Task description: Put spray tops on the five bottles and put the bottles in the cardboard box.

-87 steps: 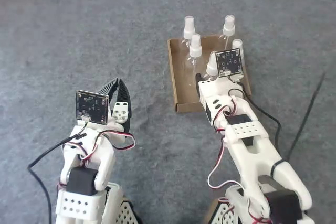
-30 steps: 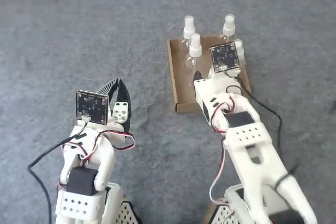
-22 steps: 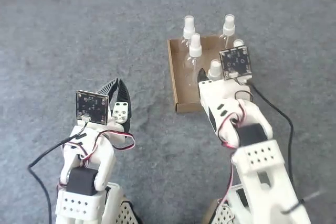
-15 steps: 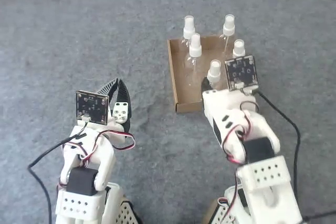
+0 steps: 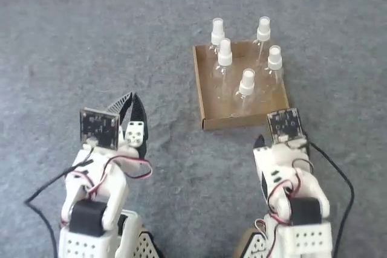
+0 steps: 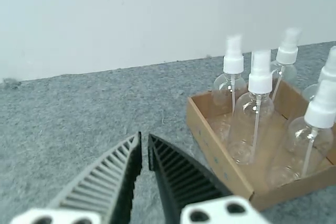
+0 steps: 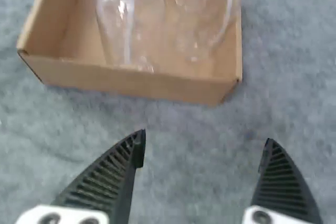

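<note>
Done: we see five bottles (image 5: 247, 86) standing upright in the cardboard box (image 5: 198, 83), each with a white spray top (image 5: 225, 58) on it; we judge the task practically complete.
Left: we find nothing more to cap or to load.
Right gripper (image 7: 205, 140): fingers spread wide, holding nothing, on the near side of the box and apart from it.
Right arm: folded close to its base.
Left gripper (image 6: 145, 137): fingers almost pressed together, empty, well left of the box.
Left arm: folded near its base.
</note>
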Robot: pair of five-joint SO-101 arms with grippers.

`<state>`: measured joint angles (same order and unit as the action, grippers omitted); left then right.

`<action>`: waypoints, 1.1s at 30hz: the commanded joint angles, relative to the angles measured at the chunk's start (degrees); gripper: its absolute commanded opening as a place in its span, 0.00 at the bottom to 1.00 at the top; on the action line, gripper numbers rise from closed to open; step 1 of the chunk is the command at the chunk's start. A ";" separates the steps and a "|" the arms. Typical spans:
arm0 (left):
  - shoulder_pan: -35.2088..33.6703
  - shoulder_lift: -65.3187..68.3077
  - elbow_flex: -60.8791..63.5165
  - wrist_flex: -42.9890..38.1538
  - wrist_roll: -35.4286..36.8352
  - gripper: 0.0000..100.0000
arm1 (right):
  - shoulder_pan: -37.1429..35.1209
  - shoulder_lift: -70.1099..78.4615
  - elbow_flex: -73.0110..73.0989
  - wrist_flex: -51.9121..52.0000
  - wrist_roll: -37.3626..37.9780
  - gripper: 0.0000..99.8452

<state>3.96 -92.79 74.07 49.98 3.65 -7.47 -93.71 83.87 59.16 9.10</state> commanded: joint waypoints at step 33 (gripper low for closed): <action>-7.56 -11.96 22.46 13.45 0.26 0.01 | 12.53 -7.78 12.66 10.15 1.93 0.03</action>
<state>-3.78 -103.43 96.92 56.92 3.65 4.66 -101.54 95.21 69.01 10.59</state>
